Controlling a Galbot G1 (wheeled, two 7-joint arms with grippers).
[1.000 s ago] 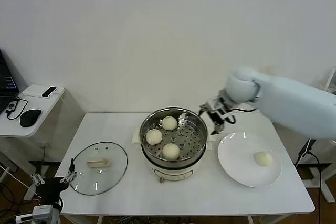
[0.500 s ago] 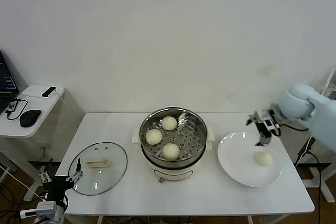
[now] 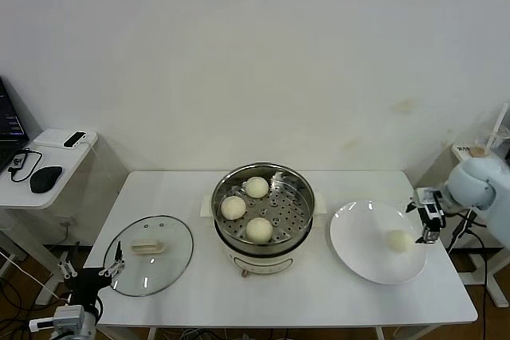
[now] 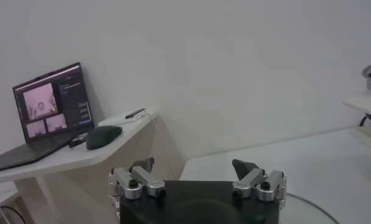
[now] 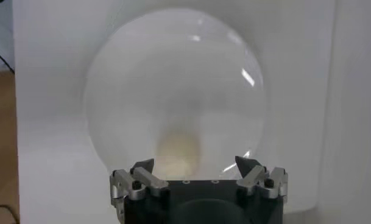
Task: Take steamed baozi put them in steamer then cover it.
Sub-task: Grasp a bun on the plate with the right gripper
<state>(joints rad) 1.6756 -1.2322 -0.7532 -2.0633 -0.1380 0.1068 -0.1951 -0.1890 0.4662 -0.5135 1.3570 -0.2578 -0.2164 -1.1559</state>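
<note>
The right gripper, fingers spread and empty, is hovering at the frame's right edge beside the plate, leaving the last bun in view; the left gripper, released, is sitting lower left.

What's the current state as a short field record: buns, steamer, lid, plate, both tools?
buns in steamer: three round cream-white dough buns on the perforated tray
bun left: one cream-white bun on the flat white plate
steamer: shiny stainless-steel pot, uncovered
lid: round clear glass lid lying flat on the white table, left of the pot
right tool: open, beside the plate's bun, at the plate's right edge
left tool: open, low at the table's front-left corner by the lid, holding nothing
</note>
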